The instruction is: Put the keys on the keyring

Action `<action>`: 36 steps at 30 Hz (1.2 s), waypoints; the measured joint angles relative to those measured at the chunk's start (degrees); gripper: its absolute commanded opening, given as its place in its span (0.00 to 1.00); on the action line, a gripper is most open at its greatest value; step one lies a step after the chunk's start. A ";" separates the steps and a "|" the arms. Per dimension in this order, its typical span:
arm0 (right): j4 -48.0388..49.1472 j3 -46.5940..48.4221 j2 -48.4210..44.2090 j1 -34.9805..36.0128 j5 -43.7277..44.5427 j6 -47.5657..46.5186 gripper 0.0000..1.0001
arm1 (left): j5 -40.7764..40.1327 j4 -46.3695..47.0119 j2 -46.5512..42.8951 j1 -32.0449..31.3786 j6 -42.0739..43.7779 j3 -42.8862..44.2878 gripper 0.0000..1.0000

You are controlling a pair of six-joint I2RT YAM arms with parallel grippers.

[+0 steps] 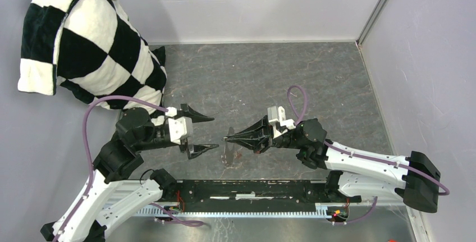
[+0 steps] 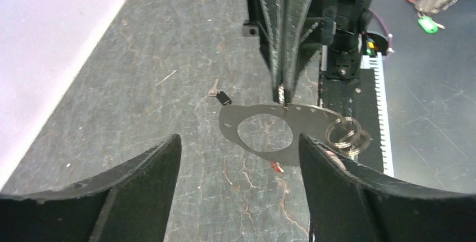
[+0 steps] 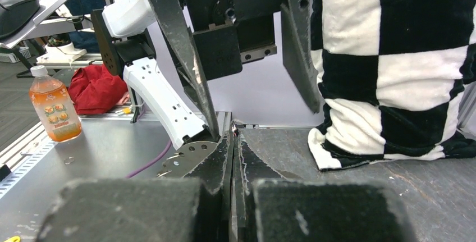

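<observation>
- The keyring point(image 2: 306, 123) is a flat, thin oval loop of grey metal with small holes along its rim. I judge it light and stiff, and smooth enough to turn in a narrow pinch.
- The right end effector point(image 2: 282, 99) is closed on the upper rim of the loop. The loop hangs on edge, with its face toward the left end effector point(image 1: 215, 133), whose fingers are wide apart and hold nothing.
- At one end of the loop hang wire rings point(image 2: 348, 135). They look springy, and I think a key must go onto these, so a coil would have to be forced open.
- The black key point(image 2: 220, 94) lies flat on the surface point(image 2: 140, 85), a little beyond the keyring and apart from it.
- The red key point(image 2: 276, 167) shows only as a small red piece under the lower rim of the loop. Whether it touches the loop I cannot tell.
- The keys seem light and rigid, with a slippery blade, and lying flat they give little to grip. The plastic head is thicker and less smooth, so its edges are the better place to take hold.
- Count: one keyring, three keys (one black, one red, one green) and two end effectors. The wire rings overlap, so I cannot count them surely.
</observation>
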 measured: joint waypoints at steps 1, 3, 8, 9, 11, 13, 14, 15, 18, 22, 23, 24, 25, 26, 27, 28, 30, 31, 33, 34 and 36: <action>0.11 0.00 0.00 -0.04 0.00 0.02 0.00 | 1.20 0.04 0.00 0.00 0.02 -0.46 0.74; 0.39 0.00 0.00 -0.11 -0.02 0.09 0.01 | 2.86 0.04 -0.02 0.00 0.04 -1.29 0.68; 1.44 0.00 0.39 -0.15 -0.26 0.20 0.01 | 7.69 -0.11 0.79 0.00 0.09 -1.95 0.52; 1.75 0.00 0.61 -0.15 -0.33 0.20 0.01 | 8.50 -0.17 1.05 0.00 0.07 -1.95 0.48; 2.16 0.00 1.09 -0.20 -0.63 0.20 0.01 | 10.34 -0.17 1.86 0.00 0.09 -1.95 0.47; 2.34 0.00 1.64 -0.20 -1.05 0.20 0.01 | 11.72 -0.15 2.89 0.00 0.11 -1.95 0.45; 2.32 0.00 1.92 -0.20 -1.27 0.22 0.01 | 12.48 -0.15 3.56 0.00 0.11 -1.95 0.43; 2.32 0.00 2.21 -0.20 -1.36 0.24 0.01 | 12.83 -0.13 4.02 0.00 0.09 -1.95 0.40; 2.29 0.00 2.71 -0.20 -1.57 0.31 0.01 | 13.92 -0.15 5.18 0.00 0.07 -1.95 0.30; 2.32 0.02 2.80 -0.24 -1.92 0.44 0.01 | 14.05 -0.13 5.33 0.00 0.09 -1.95 0.21; 2.32 0.02 2.84 -0.24 -1.97 0.46 0.01 | 14.05 -0.15 5.25 0.00 0.09 -1.95 0.19; 2.34 0.02 2.93 -0.24 -2.21 0.52 0.01 | 14.05 -0.17 5.14 0.00 0.07 -1.95 0.17; 2.36 0.02 3.04 -0.24 -2.34 0.59 0.01 | 14.05 -0.17 5.05 0.00 0.09 -1.95 0.15; 2.38 0.02 3.19 -0.24 -2.45 0.70 0.01 | 14.05 -0.20 4.92 0.00 0.09 -1.95 0.14; 2.62 0.04 3.41 -0.24 -2.54 0.92 0.01 | 14.05 -0.33 4.83 0.00 0.09 -1.95 0.13; 2.82 0.07 3.61 -0.24 -2.64 1.11 0.00 | 14.03 -0.46 4.76 0.00 0.09 -1.95 0.12; 3.08 0.15 3.87 -0.31 -2.84 1.51 0.01 | 13.99 -0.55 4.68 0.00 0.09 -1.95 0.09; 3.28 0.15 4.02 -0.37 -2.97 1.64 0.01 | 13.92 -0.55 4.66 0.00 0.09 -1.95 0.05; 3.74 0.15 4.26 -0.46 -3.26 1.92 0.01 | 13.88 -0.59 4.59 0.00 0.07 -1.95 0.02; 4.02 0.15 4.35 -0.50 -3.45 2.10 0.01 | 13.81 -0.59 4.52 0.00 0.09 -1.95 0.02; 4.44 0.15 4.48 -0.50 -3.76 2.34 0.01 | 13.79 -0.59 4.37 0.00 0.11 -1.95 0.02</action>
